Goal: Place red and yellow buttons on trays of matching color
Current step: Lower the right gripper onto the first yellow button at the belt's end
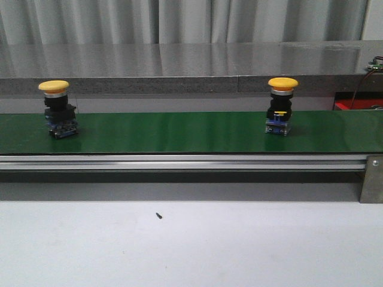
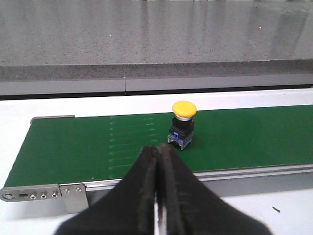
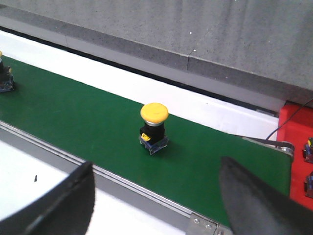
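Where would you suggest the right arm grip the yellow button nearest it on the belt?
Probably on the dark body under the cap of the right yellow button, coming from the side. It stands upright on the green belt, and the wide cap overhangs the narrower body, so the right gripper jaws could close beneath it.

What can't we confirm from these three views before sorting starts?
- Yellow tray: in no view.
- Red tray: right wrist view shows one corner, cut by the frame edge; its contents are cropped.
- Red buttons: none visible; only two yellow buttons on the belt.
- Both pincers: out of the front view; left pincer shut, right pincer open.
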Motion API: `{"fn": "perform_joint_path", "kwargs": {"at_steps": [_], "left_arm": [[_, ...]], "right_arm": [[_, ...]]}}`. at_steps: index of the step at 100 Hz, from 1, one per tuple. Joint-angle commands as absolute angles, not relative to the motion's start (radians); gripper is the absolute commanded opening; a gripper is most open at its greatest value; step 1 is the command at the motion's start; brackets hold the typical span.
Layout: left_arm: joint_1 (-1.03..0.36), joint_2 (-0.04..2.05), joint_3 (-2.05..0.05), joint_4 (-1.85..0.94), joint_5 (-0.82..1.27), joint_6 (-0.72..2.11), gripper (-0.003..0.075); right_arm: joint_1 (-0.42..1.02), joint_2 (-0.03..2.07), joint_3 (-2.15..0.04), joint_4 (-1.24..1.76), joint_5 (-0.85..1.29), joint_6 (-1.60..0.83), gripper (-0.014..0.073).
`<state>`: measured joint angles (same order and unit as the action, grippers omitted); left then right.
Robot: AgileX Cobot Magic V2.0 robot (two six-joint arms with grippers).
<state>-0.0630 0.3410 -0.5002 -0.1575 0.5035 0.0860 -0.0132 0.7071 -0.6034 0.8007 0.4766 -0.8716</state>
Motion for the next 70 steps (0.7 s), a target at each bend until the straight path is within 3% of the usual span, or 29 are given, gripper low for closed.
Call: {"fn": "perform_joint_path", "kwargs": {"at_steps": [1,42,70], "left_arm": [[-0.070,0.348,-0.527,-0.175,0.431,0.090,-0.0019],[-0.070,0.348,-0.527,-0.188,0.436,0.090,-0.0020],[-0.070,0.348,-0.527,-0.189,0.436,0.090,-0.0019]], "right_arm": [[-0.015,0.776,-0.668,0.835,0.437,-0.877,0.0622],[-0.015,1.205,-0.879,0.830,0.473,-0.882,0.0611],[-0.015,1.387,-0.979,0.825,0.472,-0.882,0.0611]]}}
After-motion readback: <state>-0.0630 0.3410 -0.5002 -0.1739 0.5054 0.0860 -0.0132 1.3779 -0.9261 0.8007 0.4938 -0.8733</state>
